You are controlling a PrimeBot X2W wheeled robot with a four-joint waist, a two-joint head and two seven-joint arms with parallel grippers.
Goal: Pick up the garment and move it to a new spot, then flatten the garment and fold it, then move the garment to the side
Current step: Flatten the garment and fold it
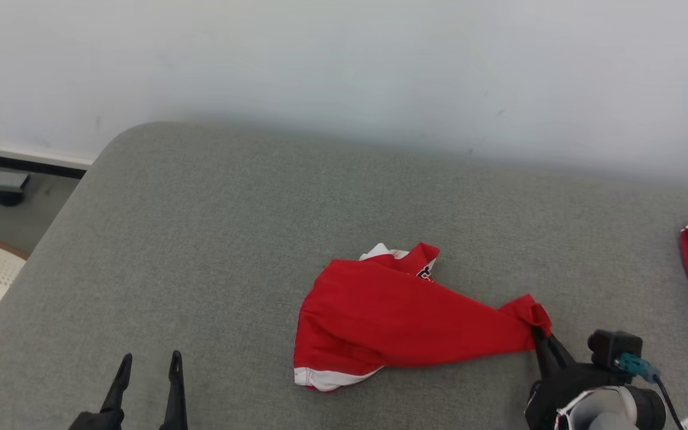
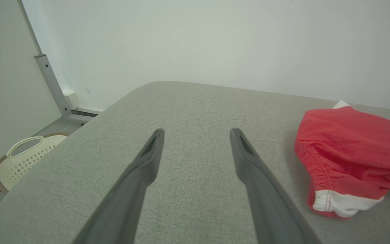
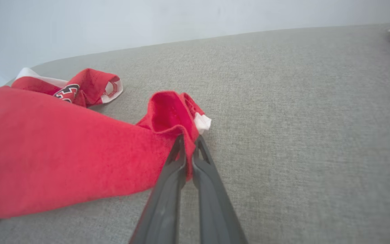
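red garment (image 1: 380,316) with white trim, grey heathered cushion (image 1: 200,239)

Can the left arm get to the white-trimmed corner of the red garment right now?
Probably yes. The left fingers stand open, with only grey cushion between them and the white-trimmed corner; nothing lies in the way. The right fingers pinch the far end of the garment.

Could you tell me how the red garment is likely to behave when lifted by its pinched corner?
Probably floppy: the red garment lies crumpled, drawn to a point where the right gripper pinches it. It would likely hang and trail over the grey surface. Thin cloth, so probably light.
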